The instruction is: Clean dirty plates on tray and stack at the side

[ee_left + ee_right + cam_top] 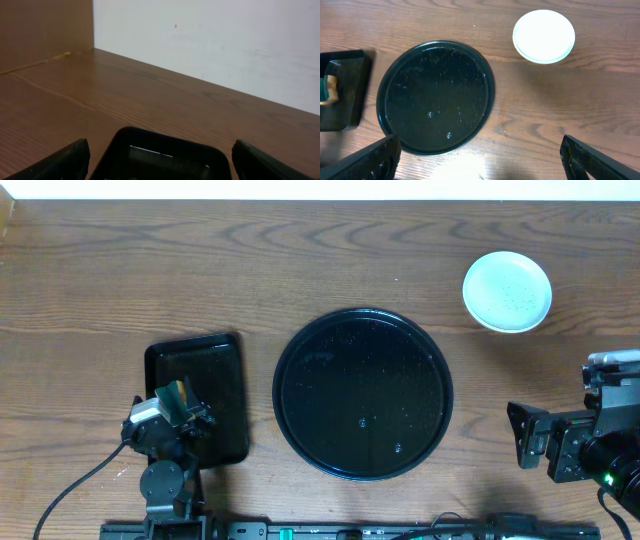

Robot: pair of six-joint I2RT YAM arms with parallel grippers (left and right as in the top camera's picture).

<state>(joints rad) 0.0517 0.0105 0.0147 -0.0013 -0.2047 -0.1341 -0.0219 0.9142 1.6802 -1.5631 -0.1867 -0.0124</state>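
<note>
1. Wooden table [300, 270].
2. Round tray [330, 370] at centre, speckled with droplets.
3. Rectangular tray [215, 370] at its nine o'clock, with a sponge [178, 391] in it.
4. Plates [507, 291] on the table at two o'clock, well apart from the round tray.
5. Left gripper [160, 144] well above the rectangular tray, fingers spread. Right gripper [480, 140] at four o'clock, raised and fingers wide apart.

Pale plate stack [507, 291] sits apart, right of the droplet-flecked black tray [363, 393].
</note>
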